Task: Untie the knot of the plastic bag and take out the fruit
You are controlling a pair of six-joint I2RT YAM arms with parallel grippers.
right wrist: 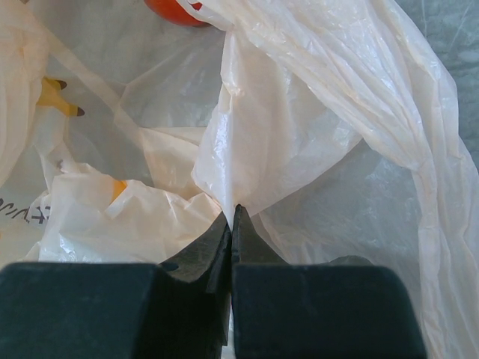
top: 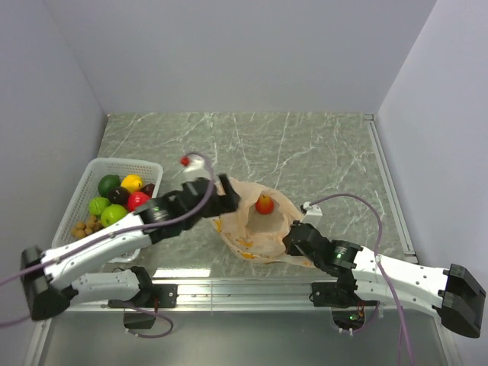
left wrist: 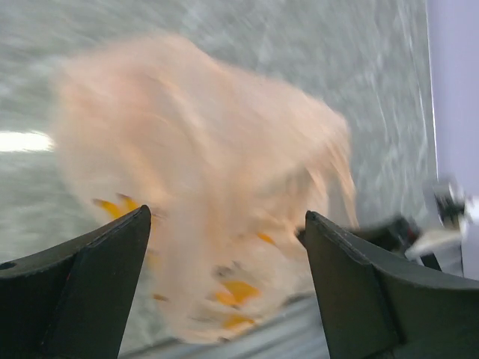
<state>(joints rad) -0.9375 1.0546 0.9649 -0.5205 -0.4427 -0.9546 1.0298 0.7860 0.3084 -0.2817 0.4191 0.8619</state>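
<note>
Seen from above, we find the thin, crinkly pale-peach plastic bag [top: 255, 225] with orange-yellow printed marks lying open on the grey marbled tabletop [top: 320, 152], just inside the middle of the near edge. One small round red-orange fruit [top: 264, 203] with a yellow top sits in the bag's open mouth. We cannot make out any knot in the handle loops.

The left gripper [top: 226, 195] hovers at the bag's left rim; in its wrist view the two dark fingers [left wrist: 82, 288] stand wide apart with nothing between them, the blurred bag beyond. The right gripper [right wrist: 231, 224] is at the bag's near right side, its jaws pressed together on a fold of the translucent plastic, which rises taut from the fingertips.

Toward the left edge of the tabletop stands a white lattice basket [top: 85, 186] holding more small round fruit: green, yellow, red and dark pieces, with a cluster of tiny tan berries [top: 85, 226] at its near end.
</note>
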